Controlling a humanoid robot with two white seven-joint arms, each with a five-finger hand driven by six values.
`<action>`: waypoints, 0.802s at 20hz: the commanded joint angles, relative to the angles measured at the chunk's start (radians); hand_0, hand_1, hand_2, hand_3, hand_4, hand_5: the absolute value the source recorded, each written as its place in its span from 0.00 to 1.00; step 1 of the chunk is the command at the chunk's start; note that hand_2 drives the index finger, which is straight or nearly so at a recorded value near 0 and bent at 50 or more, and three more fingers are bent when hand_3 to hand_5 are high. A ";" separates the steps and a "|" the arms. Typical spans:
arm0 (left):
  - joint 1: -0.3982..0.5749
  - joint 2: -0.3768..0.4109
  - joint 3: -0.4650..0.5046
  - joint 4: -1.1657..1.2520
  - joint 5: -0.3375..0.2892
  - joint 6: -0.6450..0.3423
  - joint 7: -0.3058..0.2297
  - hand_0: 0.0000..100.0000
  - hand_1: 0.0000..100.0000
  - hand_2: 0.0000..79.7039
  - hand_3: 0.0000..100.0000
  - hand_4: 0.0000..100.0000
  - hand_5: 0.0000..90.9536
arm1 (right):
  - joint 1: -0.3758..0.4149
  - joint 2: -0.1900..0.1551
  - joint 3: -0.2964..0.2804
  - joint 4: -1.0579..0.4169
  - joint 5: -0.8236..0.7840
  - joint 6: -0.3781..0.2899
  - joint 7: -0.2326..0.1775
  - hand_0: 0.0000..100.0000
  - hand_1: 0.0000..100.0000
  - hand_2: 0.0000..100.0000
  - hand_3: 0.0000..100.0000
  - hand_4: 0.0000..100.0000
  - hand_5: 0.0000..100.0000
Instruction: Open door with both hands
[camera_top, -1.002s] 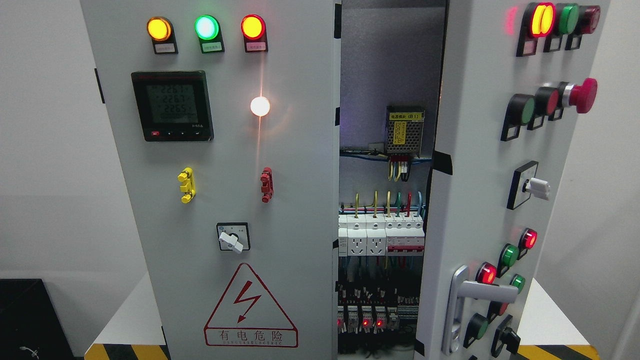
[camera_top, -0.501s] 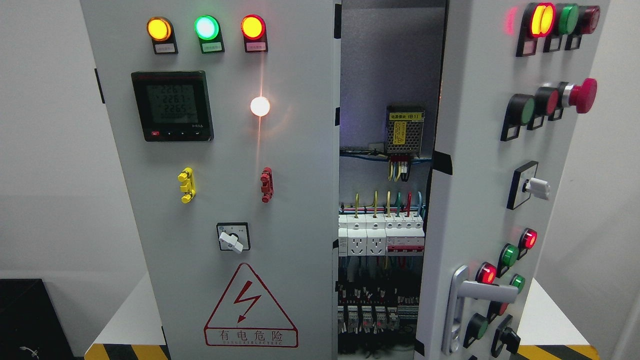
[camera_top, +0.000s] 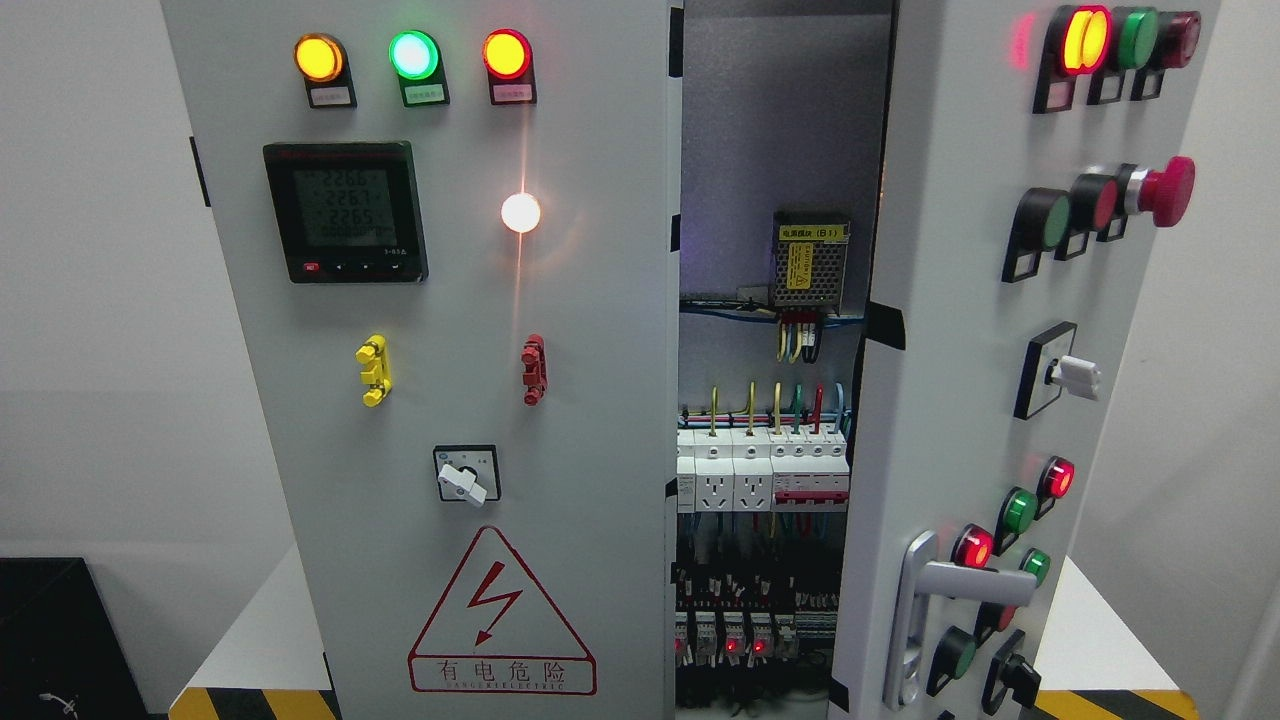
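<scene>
While swung outward on its far-side hinge, right door (camera_top: 960, 330) angled toward the camera, leaving a wide gap beside the closed left door (camera_top: 450, 400). No robot hand anywhere in the head view, so grasp or release impossible to tell. Silver lever handle (camera_top: 935, 600) low on the right door, untouched, among red and green lamps, with a red mushroom button (camera_top: 1165, 190) higher up and a white rotary knob (camera_top: 1075, 377) between them. On the left door: amber, green and red lamps along the top, a digital meter (camera_top: 345, 212) below them, a glowing white light (camera_top: 520, 212), yellow and red clips, a small selector switch (camera_top: 466, 474), and a red-edged lightning warning triangle (camera_top: 500, 615) near the bottom. Through the gap: a mesh-cased power supply (camera_top: 810, 258) with a yellow label, coloured wires, white breakers (camera_top: 760, 470), tiny red indicator dots lower down. Cabinet standing on a white desk (camera_top: 1100, 630) with yellow-black hazard striping along the front edge.
</scene>
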 joint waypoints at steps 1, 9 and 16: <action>0.040 0.156 -0.145 -0.679 0.003 0.000 -0.001 0.00 0.00 0.00 0.00 0.00 0.00 | 0.000 0.000 0.000 -0.001 0.000 0.000 0.000 0.19 0.00 0.00 0.00 0.00 0.00; 0.034 0.298 -0.217 -0.955 0.063 -0.003 -0.001 0.00 0.00 0.00 0.00 0.00 0.00 | 0.000 0.000 0.000 -0.001 0.000 0.000 0.000 0.19 0.00 0.00 0.00 0.00 0.00; -0.078 0.434 -0.297 -1.126 0.222 -0.008 -0.001 0.00 0.00 0.00 0.00 0.00 0.00 | 0.000 0.000 0.000 -0.001 0.000 0.000 0.000 0.19 0.00 0.00 0.00 0.00 0.00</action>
